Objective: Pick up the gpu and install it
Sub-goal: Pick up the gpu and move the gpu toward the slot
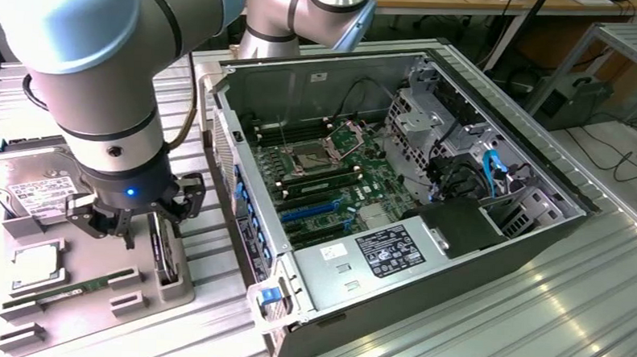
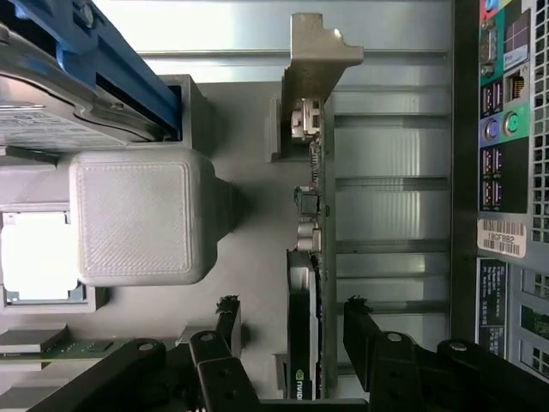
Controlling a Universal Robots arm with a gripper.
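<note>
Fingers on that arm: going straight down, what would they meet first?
Likely the graphics card, standing on edge in the grey tray between the open fingers, though depth is unclear.

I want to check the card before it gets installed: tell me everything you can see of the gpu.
The gpu is a thin dark card standing on edge in a slot of the grey printed holder. A pale silver metal bracket, bent at its tip, closes one end. Small components line its upper edge, and a green mark sits on the black cover. The open pincer straddles it, one finger on each side with gaps showing, so only the holder appears to touch it.
</note>
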